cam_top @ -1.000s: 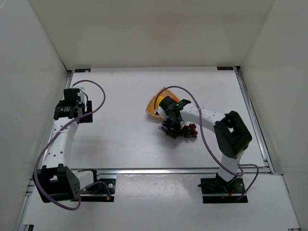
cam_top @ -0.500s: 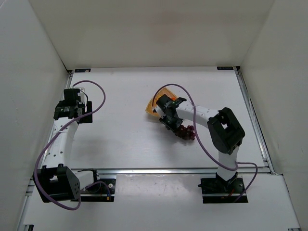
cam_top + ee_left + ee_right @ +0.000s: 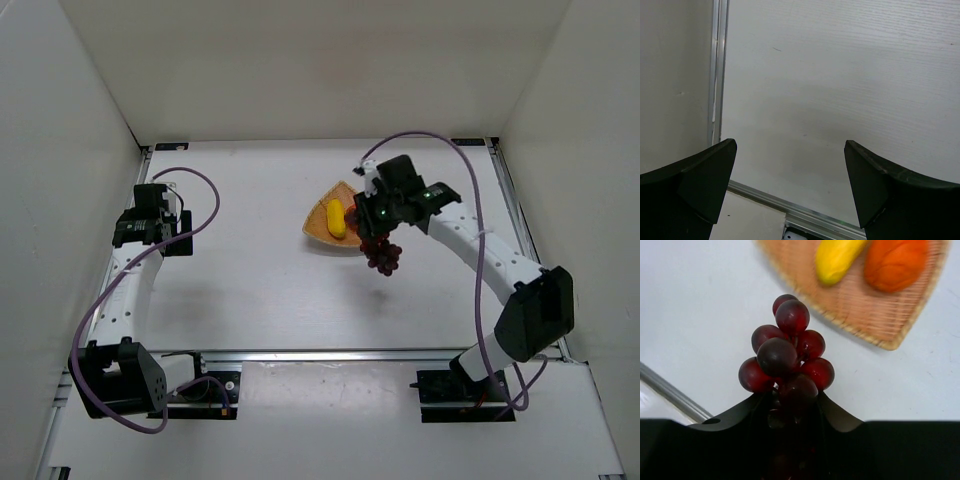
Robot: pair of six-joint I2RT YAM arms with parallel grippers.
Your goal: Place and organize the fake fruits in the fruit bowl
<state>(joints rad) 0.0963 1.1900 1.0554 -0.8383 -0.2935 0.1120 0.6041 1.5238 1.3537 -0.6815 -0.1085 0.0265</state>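
Lifted off the desk (image 3: pixel 250 290) since 1 second before, the grape bunch (image 3: pixel 382 256) hung clamped in the right end effector (image 3: pixel 373 234) beside the fruit bowl (image 3: pixel 316 229). Left wrist: left end effector (image 3: pixel 790 150) gaped wide. Right wrist: banana (image 3: pixel 837 257) and orange (image 3: pixel 895 262) lay in the fruit bowl.

Bright, even light falls on my white table (image 3: pixel 260 290); shadows are faint and soft, and my left claw (image 3: pixel 790 146) looks dark, slightly blurred.
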